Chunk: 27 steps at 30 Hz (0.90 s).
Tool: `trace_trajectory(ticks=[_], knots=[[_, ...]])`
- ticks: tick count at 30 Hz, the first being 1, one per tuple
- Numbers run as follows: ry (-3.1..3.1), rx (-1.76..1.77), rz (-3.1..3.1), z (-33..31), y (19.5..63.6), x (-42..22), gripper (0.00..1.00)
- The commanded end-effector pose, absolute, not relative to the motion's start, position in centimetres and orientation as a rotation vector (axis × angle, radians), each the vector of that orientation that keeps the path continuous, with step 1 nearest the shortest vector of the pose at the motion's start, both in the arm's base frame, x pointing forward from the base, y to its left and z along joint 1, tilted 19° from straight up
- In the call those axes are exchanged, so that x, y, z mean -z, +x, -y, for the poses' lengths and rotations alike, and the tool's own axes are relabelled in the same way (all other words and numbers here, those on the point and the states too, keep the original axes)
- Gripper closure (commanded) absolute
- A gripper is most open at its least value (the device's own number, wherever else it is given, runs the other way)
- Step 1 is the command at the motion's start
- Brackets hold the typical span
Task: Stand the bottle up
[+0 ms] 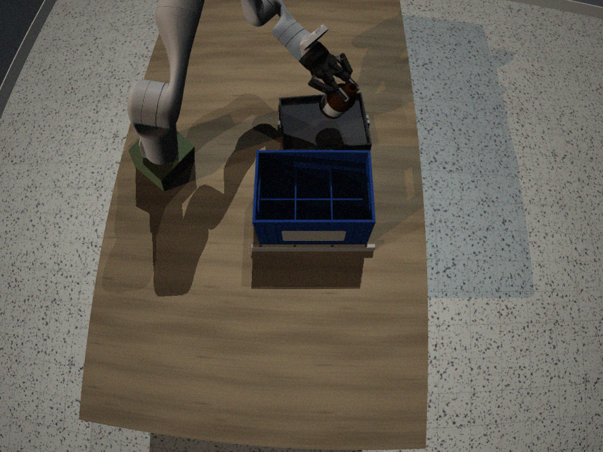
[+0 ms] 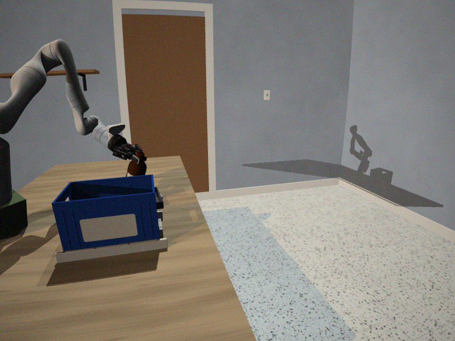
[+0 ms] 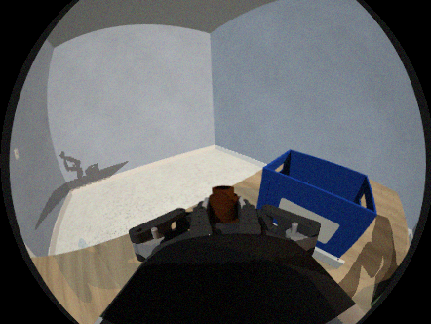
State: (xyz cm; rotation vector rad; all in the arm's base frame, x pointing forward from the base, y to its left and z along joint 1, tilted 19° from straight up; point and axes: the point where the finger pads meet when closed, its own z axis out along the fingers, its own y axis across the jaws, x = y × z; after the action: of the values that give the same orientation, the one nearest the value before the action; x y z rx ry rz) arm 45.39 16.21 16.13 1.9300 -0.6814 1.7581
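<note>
The brown bottle (image 1: 335, 102) (image 2: 137, 168) (image 3: 223, 205) with a white label is held by my gripper (image 1: 351, 91) (image 2: 140, 157) (image 3: 223, 203), which is shut around its neck and shoulder. The bottle is neck up and somewhat tilted, its neck toward the upper right in the top view. It hangs over the back right part of the dark tray (image 1: 301, 123) (image 2: 159, 200); its shadow falls on the tray floor apart from it, so it looks raised. Its base is hidden behind the crate in the exterior view. The wrist view shows only its neck and upper part.
The blue crate (image 1: 267, 233) (image 2: 147, 220) (image 3: 271, 194) with dividers stands directly in front of the tray. A pale strip (image 1: 312, 248) (image 2: 110, 253) runs along the crate's front foot. The arm's green base block (image 1: 187, 146) (image 2: 18, 209) is to the left. The table's right edge lies beyond the tray.
</note>
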Motion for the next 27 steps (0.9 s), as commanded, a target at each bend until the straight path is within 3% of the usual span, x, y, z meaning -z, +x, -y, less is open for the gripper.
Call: trace_trajectory(ticks=[1, 27], knots=[[1.901, -1.785, 0.674, -16.29, 45.41, -16.24, 1.0], [1.855, -1.828, 0.661, -16.38, 45.36, -16.36, 1.0]])
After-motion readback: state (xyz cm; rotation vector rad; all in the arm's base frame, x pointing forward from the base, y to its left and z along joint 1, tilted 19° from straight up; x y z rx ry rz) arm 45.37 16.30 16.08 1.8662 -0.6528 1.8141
